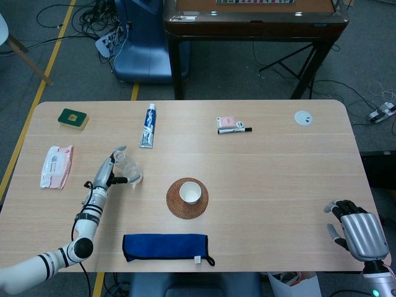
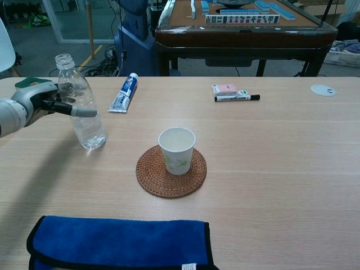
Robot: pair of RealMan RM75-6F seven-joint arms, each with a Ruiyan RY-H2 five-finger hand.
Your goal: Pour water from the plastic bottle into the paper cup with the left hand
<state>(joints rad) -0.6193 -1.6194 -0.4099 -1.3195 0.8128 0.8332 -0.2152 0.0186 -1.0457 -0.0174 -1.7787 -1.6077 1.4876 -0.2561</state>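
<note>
The bottle (image 2: 80, 104) stood upright and uncapped on the table (image 2: 281, 163), toward the left edge, with a little water in its base. The left hand (image 2: 42, 102) was at the bottle's left side, thumb (image 2: 79, 112) reaching round the front of its middle and the fingers behind; whether they actually pressed the plastic could not be told, since the clear bottle blurred the contact in both views. In the head view the left hand (image 1: 109, 171) covered only the left side of the bottle (image 1: 128, 169), so its mouth and most of its body showed. The cup (image 2: 177, 150) sat empty on a woven coaster (image 2: 171, 172) near the table's middle, well apart to the right of the bottle. A blue cloth (image 2: 118, 243) lay along the near edge, cut off at the bottom of the chest view. The right hand (image 1: 357, 232) hung off the near right corner, holding nothing, fingers loosely curled; its lower part was cut off by the frame.
</note>
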